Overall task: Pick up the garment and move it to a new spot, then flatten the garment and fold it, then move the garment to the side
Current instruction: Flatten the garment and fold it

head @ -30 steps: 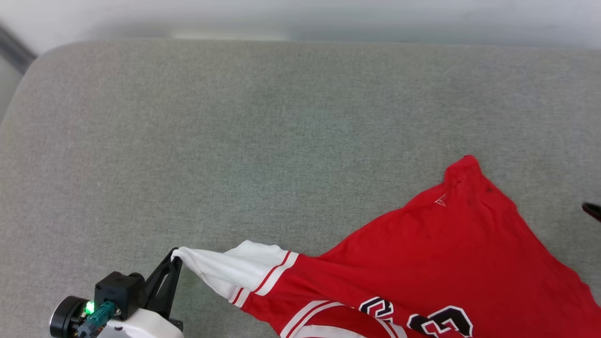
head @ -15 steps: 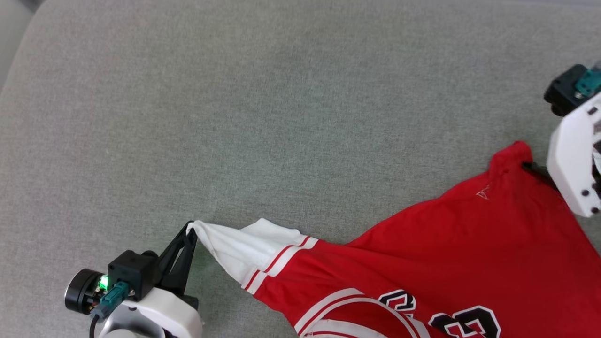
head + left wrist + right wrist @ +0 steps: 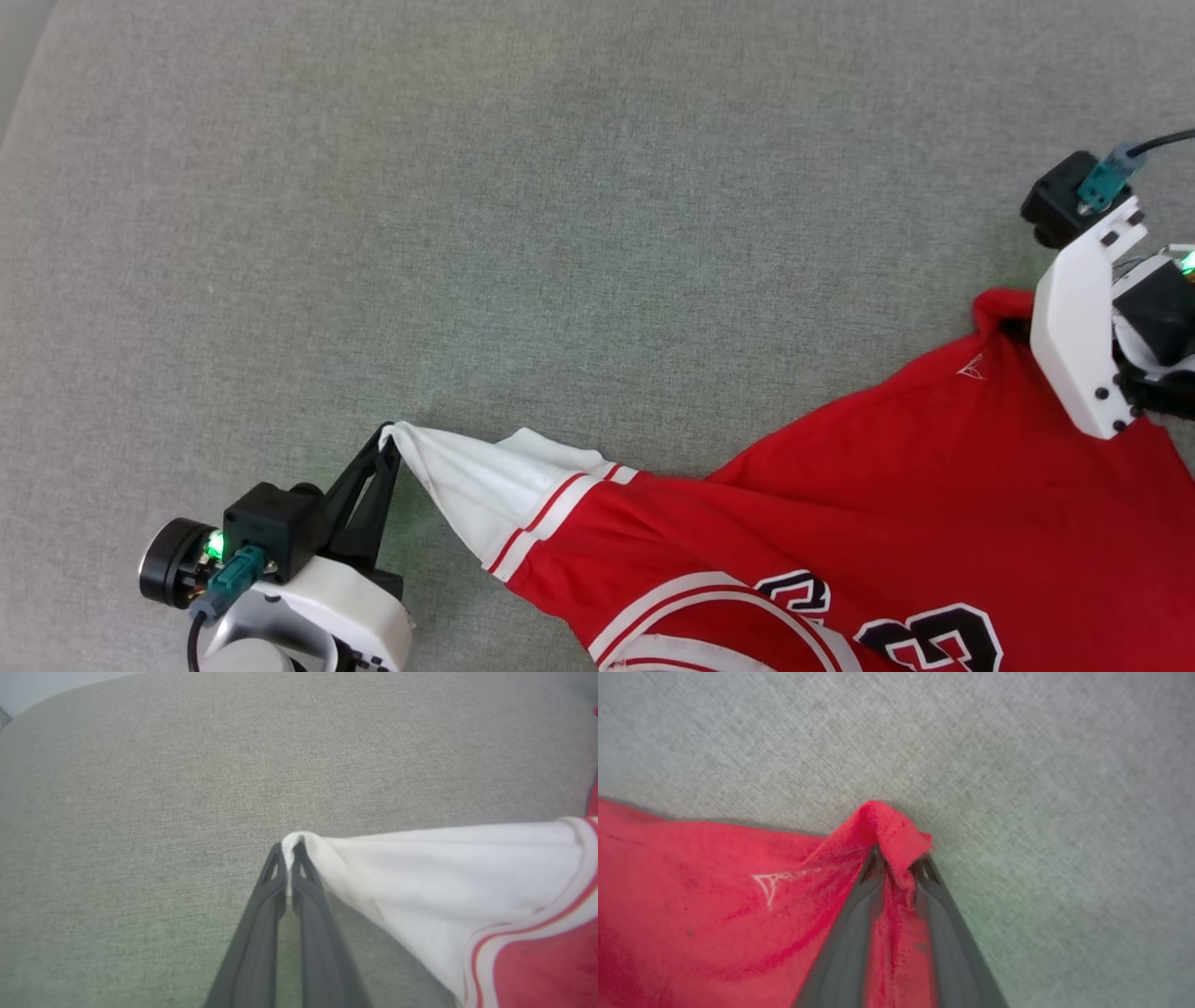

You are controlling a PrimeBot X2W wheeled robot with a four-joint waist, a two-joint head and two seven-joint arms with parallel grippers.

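The grey cushion (image 3: 560, 187) carries the garment (image 3: 887, 485), which lies rumpled toward its near right side. At near left, the left gripper (image 3: 385, 441) pinches the tip of the white sleeve (image 3: 476, 485) tight. The right gripper (image 3: 899, 858) straddles a red hem corner; I cannot tell whether it clamps it.

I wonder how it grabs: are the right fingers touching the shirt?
Touching. Right wrist view: a fold of the shirt sits between the right fingers, against both.
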